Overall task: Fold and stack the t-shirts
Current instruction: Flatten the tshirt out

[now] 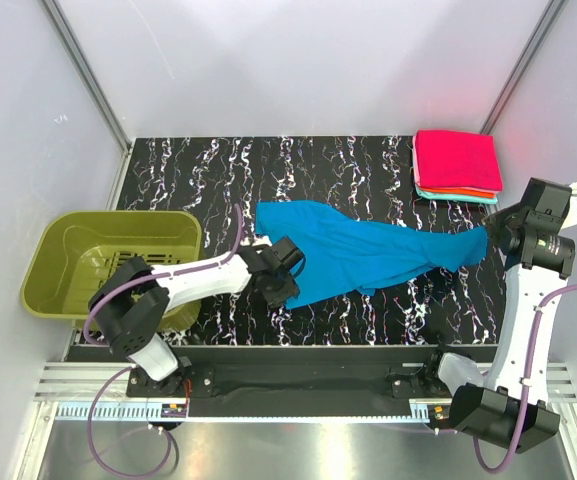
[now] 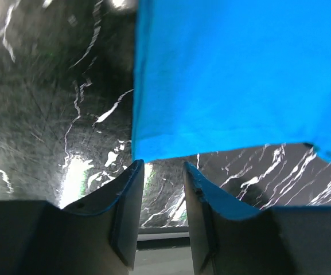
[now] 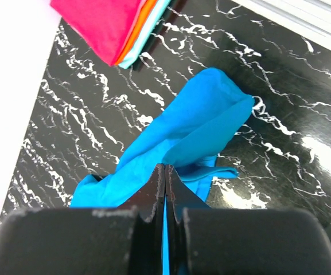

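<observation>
**Blue tee strung out between the two pincers**

Way off to the left of the left pincer (image 2: 159,172) sits the olive-green basket (image 1: 108,262), at the left edge of the bench (image 1: 368,160). The left pincer's jaws are part open with nothing between them. The hem of the blue t-shirt (image 2: 240,74) is right ahead of its tips, not gripped.

From there the shirt runs rightward over the black marbled bench. It's broad near the left pincer and narrows into a ropey bunch at the right pincer (image 3: 164,172). That one's clamped tight on a pinch of the blue cloth.

Beyond the right pincer, a little apart from it, is the stack of folded t-shirts (image 1: 456,165): magenta on top, orange under it, pale teal at the bottom.
</observation>
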### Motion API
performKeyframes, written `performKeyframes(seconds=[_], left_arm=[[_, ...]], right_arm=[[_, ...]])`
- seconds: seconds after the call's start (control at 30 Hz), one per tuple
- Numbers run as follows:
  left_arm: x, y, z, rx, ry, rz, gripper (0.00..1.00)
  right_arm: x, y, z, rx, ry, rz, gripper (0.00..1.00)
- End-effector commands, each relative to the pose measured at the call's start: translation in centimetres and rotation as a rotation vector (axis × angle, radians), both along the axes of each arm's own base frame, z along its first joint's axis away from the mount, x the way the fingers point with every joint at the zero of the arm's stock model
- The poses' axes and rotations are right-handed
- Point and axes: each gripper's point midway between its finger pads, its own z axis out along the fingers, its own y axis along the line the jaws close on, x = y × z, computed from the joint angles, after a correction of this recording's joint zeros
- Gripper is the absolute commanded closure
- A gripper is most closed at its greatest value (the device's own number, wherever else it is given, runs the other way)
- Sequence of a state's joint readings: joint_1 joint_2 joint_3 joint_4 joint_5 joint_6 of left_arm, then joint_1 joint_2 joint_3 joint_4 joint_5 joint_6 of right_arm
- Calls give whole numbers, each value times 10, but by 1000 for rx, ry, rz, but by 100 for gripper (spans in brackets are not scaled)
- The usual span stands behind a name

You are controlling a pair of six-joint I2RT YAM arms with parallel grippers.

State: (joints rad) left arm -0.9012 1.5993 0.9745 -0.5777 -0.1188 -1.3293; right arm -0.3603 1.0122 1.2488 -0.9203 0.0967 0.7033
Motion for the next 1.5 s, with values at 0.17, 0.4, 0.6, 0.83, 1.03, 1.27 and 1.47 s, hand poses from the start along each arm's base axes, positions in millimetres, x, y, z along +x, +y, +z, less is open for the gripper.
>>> performKeyframes(seconds=[0.17,0.4,0.6,0.83,1.03,1.27,1.47], left_arm=[[-5,-12,-12,-88,60,255,55],[-10,-6,-31,-38,72,282,54],[-11,-3,-39,-5,72,266,55],[-6,13,-30,26,-4,256,83],[-6,35,4,64,-53,304,61],[-1,26,39,-91,-52,460,43],[2,12,41,-110,-3,523,46]], right_arm=[[7,4,20,-10,-89,36,100],[9,5,17,-8,-88,42,100],[9,4,20,-16,-94,43,100],[10,6,18,-5,-92,46,100],[9,9,22,0,-109,54,100],[9,11,18,19,-104,59,100],[8,12,19,15,-110,62,100]])
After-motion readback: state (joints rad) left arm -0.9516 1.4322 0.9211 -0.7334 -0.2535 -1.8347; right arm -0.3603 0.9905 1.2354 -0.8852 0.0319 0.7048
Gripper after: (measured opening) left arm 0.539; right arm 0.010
